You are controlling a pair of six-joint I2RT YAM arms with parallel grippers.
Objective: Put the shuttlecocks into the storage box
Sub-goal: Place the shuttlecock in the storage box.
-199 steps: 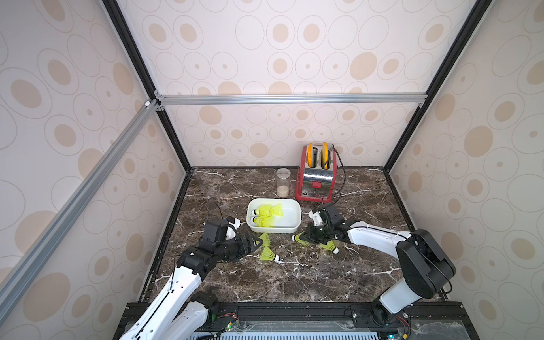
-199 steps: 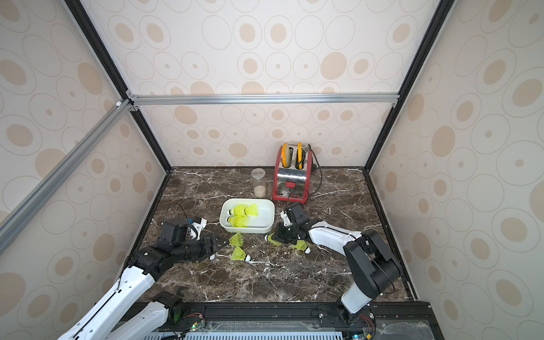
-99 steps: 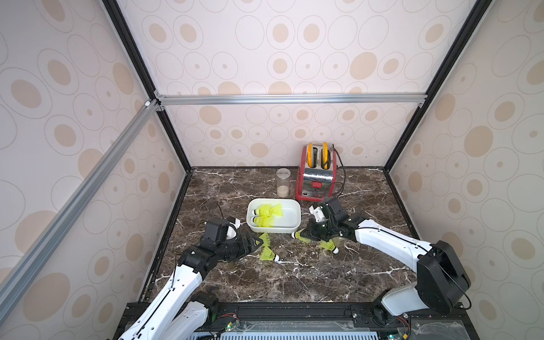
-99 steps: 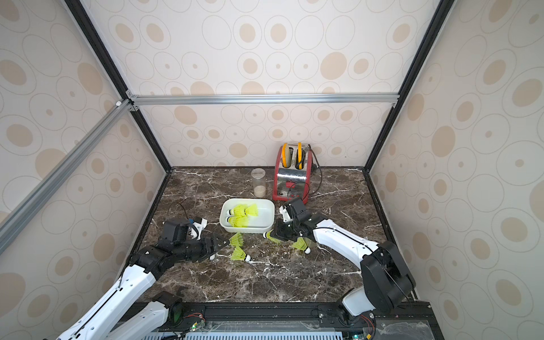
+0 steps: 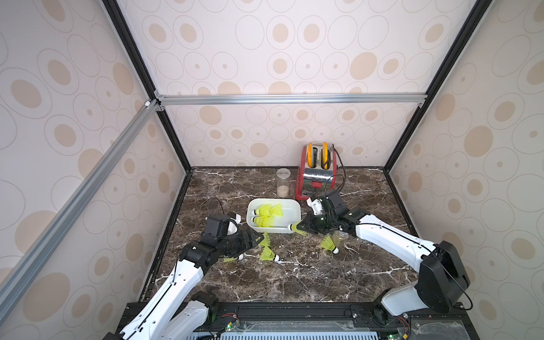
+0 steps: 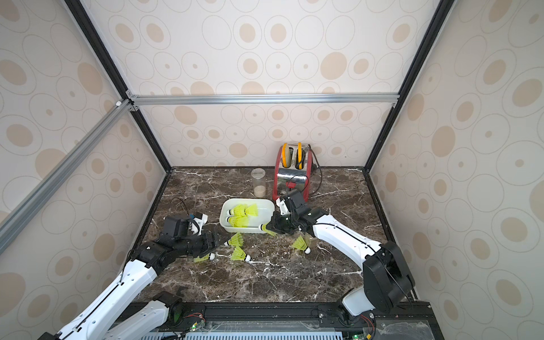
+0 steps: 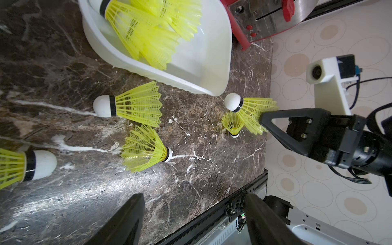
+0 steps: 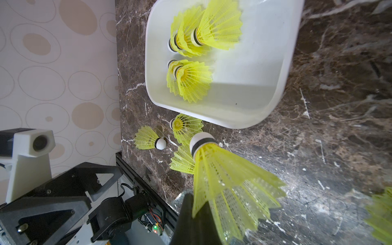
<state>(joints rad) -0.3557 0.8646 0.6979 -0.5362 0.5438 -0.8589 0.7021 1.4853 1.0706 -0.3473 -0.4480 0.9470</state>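
a: right claw [image 5: 306, 229], what do we log?
b: closed on the skirt of one shuttlecock, the held shuttlecock [image 5: 295, 228]. in the right wrist view its yellow mesh [image 8: 229, 186] sits pinched against a black finger [image 8: 191, 222].

a: where is it against the storage box [image 5: 290, 210]?
b: the white tip points at the box, just off the near right corner. it is above the marble table [image 5: 294, 279] and, as far as we can tell, not over the rim.

a: left claw [image 5: 255, 238]?
b: jaws spread wide, nothing between them in the left wrist view [image 7: 193, 196]. it hangs well above the table, near the loose ones.

a: loose ones?
b: we note four in both top views. the box-side shuttlecock [image 5: 266, 240] is just beside the front wall, and the middle shuttlecock [image 5: 268, 254] lies nearer the front edge. the left-arm shuttlecock [image 5: 232, 259] is partly under that arm. the jar-side shuttlecock [image 5: 328, 244] is beside a small jar [image 5: 340, 238].

a: inside the box?
b: a far stack [image 5: 266, 209] and a near stack [image 5: 263, 221], nested, on their sides, toward the left end. we cannot count them exactly.

a: behind?
b: a red toaster [image 5: 319, 179] and a clear jar [image 5: 283, 182], near the back wall.
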